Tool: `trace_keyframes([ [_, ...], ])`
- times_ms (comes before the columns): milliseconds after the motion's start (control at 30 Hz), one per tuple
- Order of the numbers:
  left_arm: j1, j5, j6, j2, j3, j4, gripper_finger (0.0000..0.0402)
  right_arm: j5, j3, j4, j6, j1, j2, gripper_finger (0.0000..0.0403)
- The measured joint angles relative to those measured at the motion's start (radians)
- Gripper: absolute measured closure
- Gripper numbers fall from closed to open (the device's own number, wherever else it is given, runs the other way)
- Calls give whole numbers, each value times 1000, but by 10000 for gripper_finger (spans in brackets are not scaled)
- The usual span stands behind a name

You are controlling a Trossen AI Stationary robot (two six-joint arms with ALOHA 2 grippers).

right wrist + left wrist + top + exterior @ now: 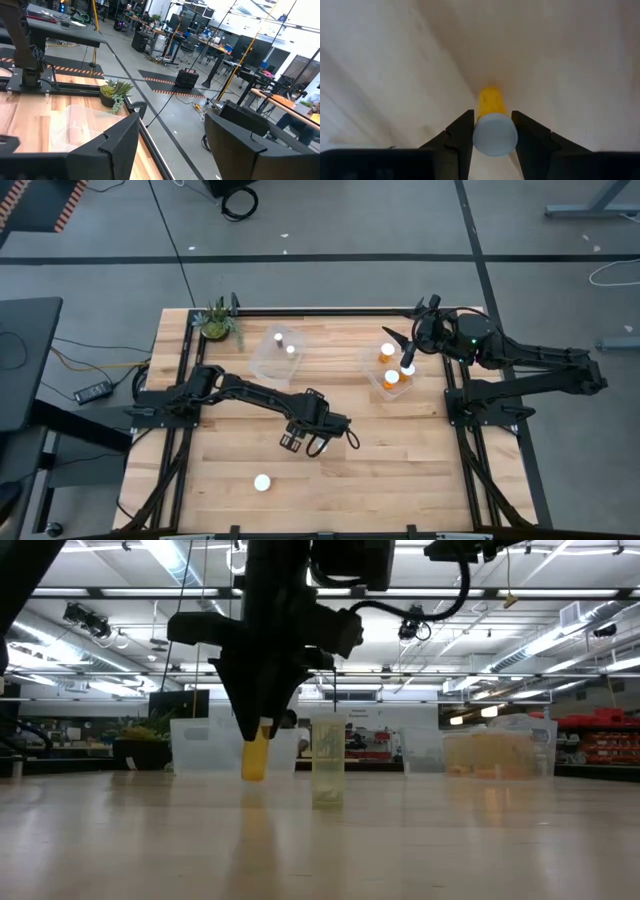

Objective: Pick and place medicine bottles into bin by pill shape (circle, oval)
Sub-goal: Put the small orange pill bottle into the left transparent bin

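My left gripper [305, 442] is over the middle of the table, shut on an orange medicine bottle with a white cap [490, 100], which also shows in the low view [255, 758]. My right gripper [406, 346] is open and empty, above the far side of the right clear bin [372, 380]. That bin holds three white-capped bottles with orange bodies [391, 378]. The left clear bin [268, 366] holds two white-capped bottles [279, 336]. One more bottle [262, 482] stands upright on its base near the table's front. My left gripper pinches the bottle's round white cap [494, 134] between its two fingers, one on each side. The fingers come from above, pointing down. The bottle hangs upright below them, orange body down. Whether its base is clear of the table, I cannot tell.
A small green potted plant [217, 322] stands at the table's far left corner. Mostly bare wood lies between the bins and the front edge. The two bins show at the back of the low view, the left bin [200, 745] and the right bin [490, 755].
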Motion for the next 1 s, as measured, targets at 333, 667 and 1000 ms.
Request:
trace_keyframes([
  [333,71,-57,-3,-49,0,-64,257,0,0,0,0,0,0,170],
  [667,161,-123,-40,-212,1,-66,273,0,0,0,0,0,0,170],
  [1000,311,-125,-82,-298,1,-66,266,0,0,0,0,0,0,170],
])
